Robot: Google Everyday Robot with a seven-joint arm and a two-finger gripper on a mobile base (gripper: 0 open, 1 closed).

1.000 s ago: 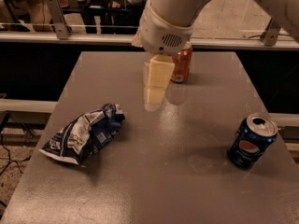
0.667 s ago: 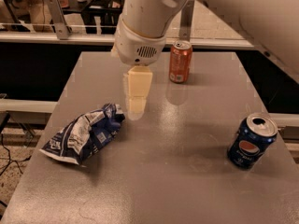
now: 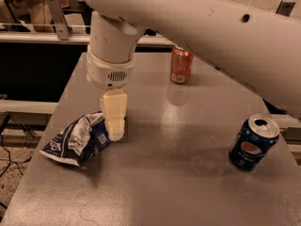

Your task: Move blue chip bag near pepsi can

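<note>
The blue chip bag [image 3: 77, 139] lies crumpled on the left part of the grey table, dark blue with white panels. The pepsi can [image 3: 252, 142] stands upright at the right side of the table, far from the bag. My gripper [image 3: 115, 130] hangs straight down from the big white arm, its cream-coloured fingers at the bag's right end, just above or touching its upper edge.
An orange soda can [image 3: 181, 64] stands upright near the table's far edge [image 3: 155, 55]. The white arm crosses the upper right of the view. A metal rail and clutter lie behind the table. The table's left edge runs close to the bag.
The gripper has moved left and toward the near side, from near the orange can to the bag's right end. The bag and both cans have not moved.
</note>
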